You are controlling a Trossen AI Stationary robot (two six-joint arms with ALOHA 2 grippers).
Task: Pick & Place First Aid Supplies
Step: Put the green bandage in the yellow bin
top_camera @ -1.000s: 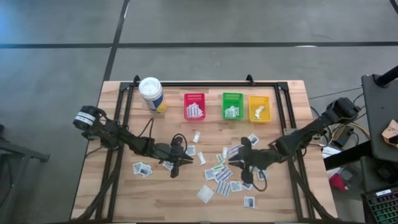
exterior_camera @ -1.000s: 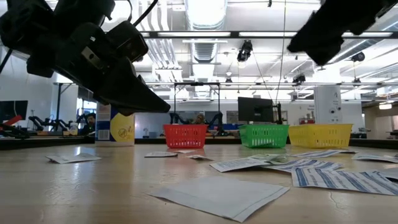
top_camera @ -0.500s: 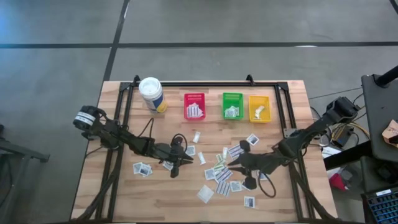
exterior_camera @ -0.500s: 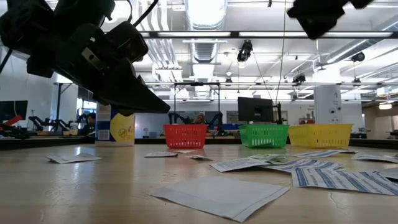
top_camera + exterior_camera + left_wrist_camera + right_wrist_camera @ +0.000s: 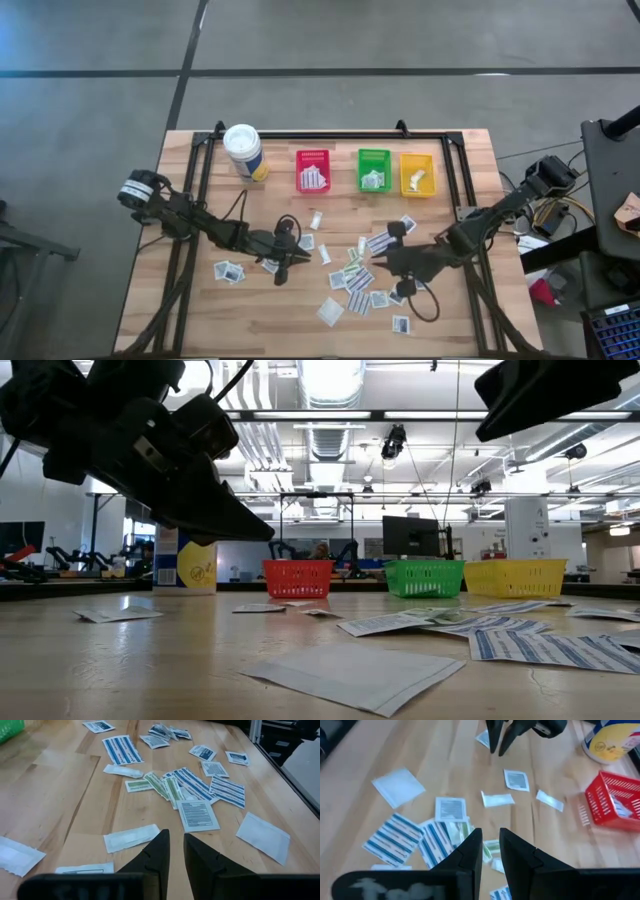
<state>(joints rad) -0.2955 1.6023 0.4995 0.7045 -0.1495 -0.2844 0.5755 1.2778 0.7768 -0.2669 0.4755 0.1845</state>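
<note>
The right gripper [image 5: 490, 847] hovers with fingers narrowly parted and empty above the scattered white packets [image 5: 358, 278] at mid-table. The left gripper [image 5: 173, 851], likewise slightly parted, holds nothing; the packet prints are perhaps too small to read.

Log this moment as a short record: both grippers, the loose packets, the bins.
left gripper: empty, fingers slightly apart, hovering above the wooden table
right gripper: empty, narrow gap, over the packet cluster
small flat white paper packets: scattered mid-table
red plastic bin, green plastic bin, yellow plastic bin: in a row, each holding packets
</note>
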